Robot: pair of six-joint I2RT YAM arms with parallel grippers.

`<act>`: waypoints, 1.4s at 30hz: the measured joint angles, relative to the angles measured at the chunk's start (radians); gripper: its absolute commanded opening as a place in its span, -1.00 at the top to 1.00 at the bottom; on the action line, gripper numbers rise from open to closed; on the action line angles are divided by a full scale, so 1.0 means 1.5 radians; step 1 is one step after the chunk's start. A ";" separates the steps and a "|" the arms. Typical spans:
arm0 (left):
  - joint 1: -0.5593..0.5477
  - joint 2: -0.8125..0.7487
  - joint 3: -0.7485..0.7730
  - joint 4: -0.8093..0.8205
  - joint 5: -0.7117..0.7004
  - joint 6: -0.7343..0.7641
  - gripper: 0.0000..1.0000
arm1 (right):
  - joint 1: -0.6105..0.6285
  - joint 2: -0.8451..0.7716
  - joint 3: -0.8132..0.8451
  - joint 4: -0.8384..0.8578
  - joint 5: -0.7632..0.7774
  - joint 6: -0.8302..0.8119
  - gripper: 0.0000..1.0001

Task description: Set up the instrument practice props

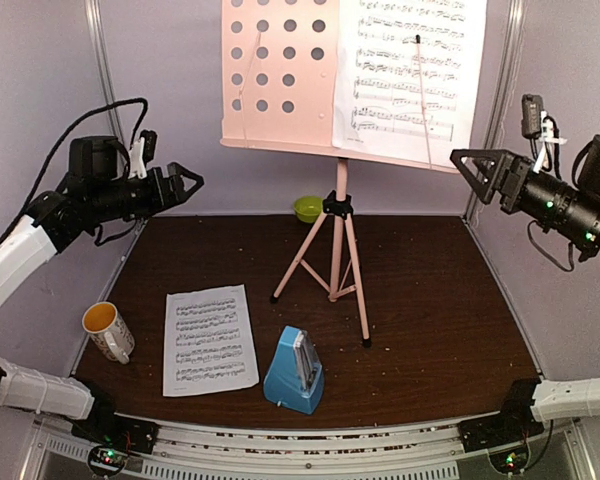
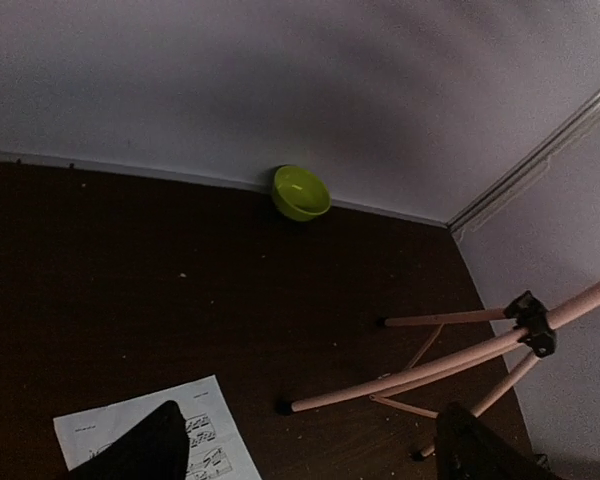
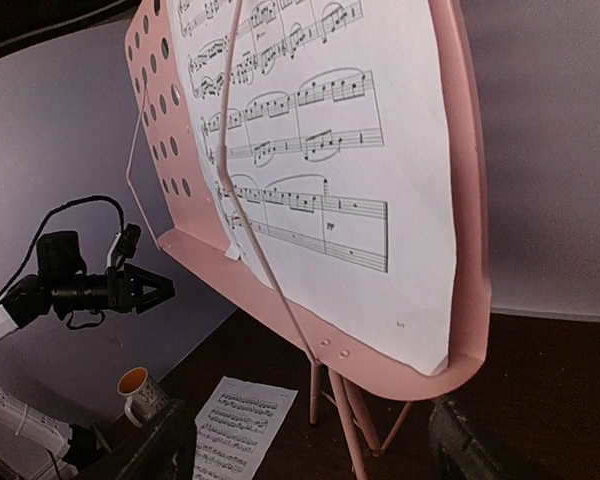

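Observation:
The pink music stand (image 1: 335,235) stands at the table's back middle on its tripod. One sheet-music page (image 1: 412,70) rests on the right half of its perforated desk (image 1: 275,70), held by a thin wire arm. A second page (image 1: 209,338) lies flat on the table at the front left. The blue metronome (image 1: 295,371) stands at the front centre. My left gripper (image 1: 188,183) is open and empty, raised at the left. My right gripper (image 1: 465,165) is open and empty, raised beside the desk's right edge (image 3: 460,200). The stand's legs (image 2: 430,365) show in the left wrist view.
A white mug (image 1: 109,330) with orange inside stands at the front left, left of the flat page. A lime-green bowl (image 1: 308,208) sits against the back wall behind the stand, also in the left wrist view (image 2: 300,193). Walls enclose the table.

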 measured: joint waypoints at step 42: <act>0.249 0.388 -0.200 0.026 0.210 0.106 -0.64 | 0.000 -0.035 -0.272 -0.035 -0.017 0.126 -0.64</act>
